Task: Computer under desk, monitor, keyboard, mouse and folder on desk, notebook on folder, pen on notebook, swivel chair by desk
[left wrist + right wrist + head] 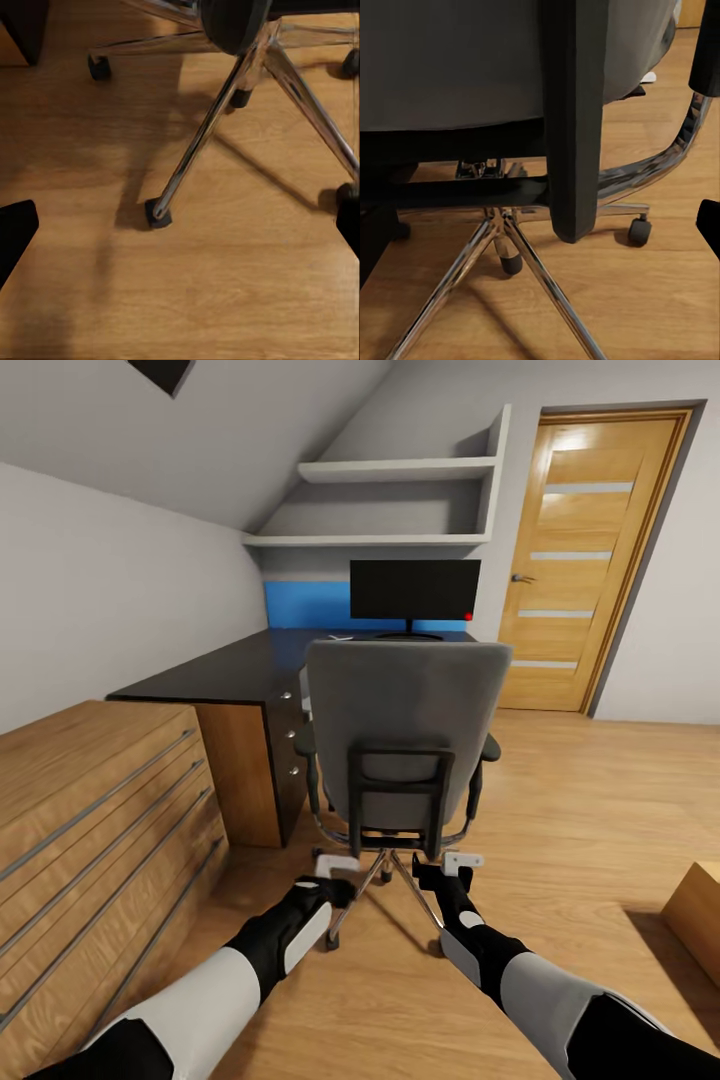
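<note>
Facing the back of the grey padded swivel chair with black back frame and chrome five-leg base (400, 745), the robot holds both arms low and forward. The left pincer (332, 863) hangs near the chair's base, above the light wood floor (560, 840), its dark fingertips (16, 231) spread apart with nothing between them. The right pincer (452, 863) sits just behind the lower end of the black back frame, likewise open and empty. The chair stands just in front of the long glossy black bench (215, 665), whose drawer unit carries round silver knobs. A wide flat black monitor with a red dot at its lower corner (414, 591) stands on the bench's far end, before a blue wall panel (305, 605). A light oak low cabinet (90, 840) stands at the left, a wooden door (590, 560) at the right.
</note>
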Controlling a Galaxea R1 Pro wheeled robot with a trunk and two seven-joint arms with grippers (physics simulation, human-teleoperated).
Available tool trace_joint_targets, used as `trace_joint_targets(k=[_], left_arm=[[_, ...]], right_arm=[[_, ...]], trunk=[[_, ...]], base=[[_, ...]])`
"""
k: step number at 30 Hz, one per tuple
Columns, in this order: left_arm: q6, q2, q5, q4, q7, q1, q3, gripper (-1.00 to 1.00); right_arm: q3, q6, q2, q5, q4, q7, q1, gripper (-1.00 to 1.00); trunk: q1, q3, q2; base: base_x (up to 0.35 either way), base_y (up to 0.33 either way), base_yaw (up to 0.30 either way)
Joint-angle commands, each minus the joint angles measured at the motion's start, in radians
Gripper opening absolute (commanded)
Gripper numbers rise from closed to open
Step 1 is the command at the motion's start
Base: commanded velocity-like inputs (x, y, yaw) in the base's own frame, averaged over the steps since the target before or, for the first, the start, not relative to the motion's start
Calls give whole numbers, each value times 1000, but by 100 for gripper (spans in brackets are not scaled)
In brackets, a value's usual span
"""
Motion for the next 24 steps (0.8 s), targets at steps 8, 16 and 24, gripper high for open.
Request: trace_joint_targets(k=[8,16,24], left_arm=[[1,0,2,6,-60,-1,-2,100],[-68,0,-3,9,-69,-1,-4,100],[-148,0,0,11,-68,-1,-4,100]], right_arm=[[8,-3,0,-5,0,-7,-1,100],[9,-2,1,-5,0,-7,0,100],[13,-2,7,-3,0,-4,1,100]], trunk=[[0,5,0],[0,14,0],[0,18,0]], base=[[0,0,-128],[0,0,-177],[55,0,-90]])
